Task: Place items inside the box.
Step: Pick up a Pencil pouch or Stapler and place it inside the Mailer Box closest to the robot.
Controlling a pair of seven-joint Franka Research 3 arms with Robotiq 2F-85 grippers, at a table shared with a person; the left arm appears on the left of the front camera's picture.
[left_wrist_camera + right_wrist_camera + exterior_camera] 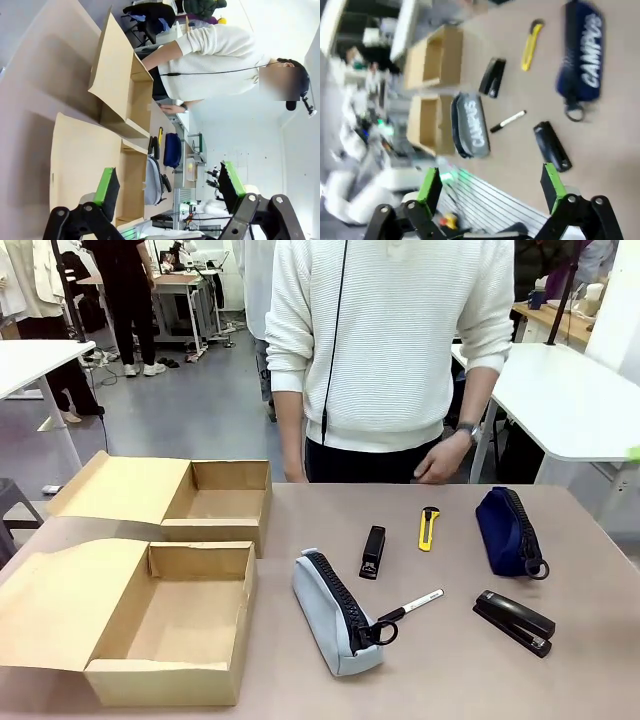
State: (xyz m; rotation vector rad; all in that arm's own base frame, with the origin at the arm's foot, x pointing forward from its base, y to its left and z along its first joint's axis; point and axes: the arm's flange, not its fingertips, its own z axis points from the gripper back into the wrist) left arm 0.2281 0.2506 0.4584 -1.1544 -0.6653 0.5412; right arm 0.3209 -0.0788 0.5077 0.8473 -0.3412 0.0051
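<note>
Beyond the far edge of our taupe desk (450, 680) we see a smooth grey floor (190, 410) under bright, even light. A white table (575, 400) stands past the desk's far right corner, and a second white table (30, 355) stands past its far left corner. Farther back a workbench (185, 282) loaded with equipment has a person in black (125, 285) beside it, and the left wrist view gives us a plain white wall (250, 130).

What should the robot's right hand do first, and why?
Probably lower the right gripper, open and empty, toward the large black stapler, the nearest item on its side of the table. Nothing is boxed yet.
</note>
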